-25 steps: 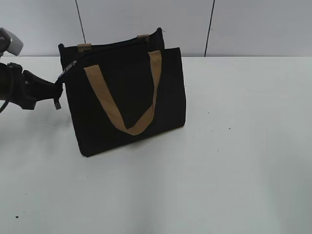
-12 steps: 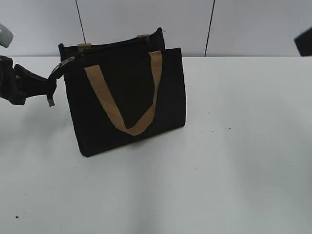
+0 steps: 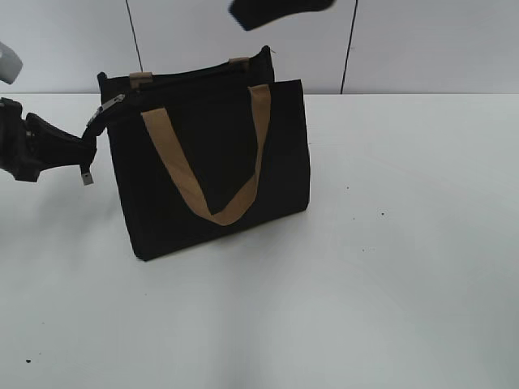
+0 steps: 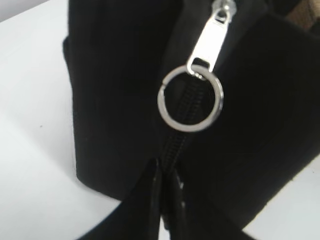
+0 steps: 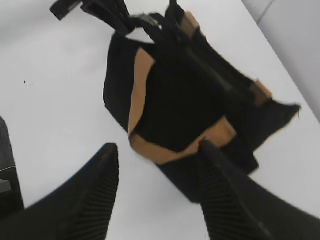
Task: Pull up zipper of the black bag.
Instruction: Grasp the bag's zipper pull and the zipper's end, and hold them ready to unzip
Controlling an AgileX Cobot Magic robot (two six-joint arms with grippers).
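Standing upright on the white surface (image 3: 389,267), left of centre: the black bag (image 3: 211,170), boxy, near face showing. Draping down that near face in a V: one tan handle (image 3: 212,212). Peeking above the far top edge: the two ends of the second tan handle (image 3: 141,79).

Running along the bag's top edge toward its left corner: the zipper (image 3: 109,106), with the silver slider sitting at that left end. Seen close in the left wrist view: a silver pull tab (image 4: 212,42) hanging from the slider, with a metal ring (image 4: 190,100) hooked through its lower hole and lying over the black zip track (image 4: 181,132).

Reaching in from the left, just beside the bag's left top corner: the left hand (image 3: 81,148), black, fingers (image 4: 150,200) pressed together around a dark strip of the zip end below the ring, so closed and pinching the zipper's end. Dangling under that hand in the exterior view: a small silver piece (image 3: 87,177), too small to make out clearly.

Hovering high and farther back, over the bag's right half: the right hand (image 3: 280,10), well apart from the bag. Showing in its own wrist view: two ribbed black fingers (image 5: 100,195) spread wide with nothing between them, bag and surface lying below.
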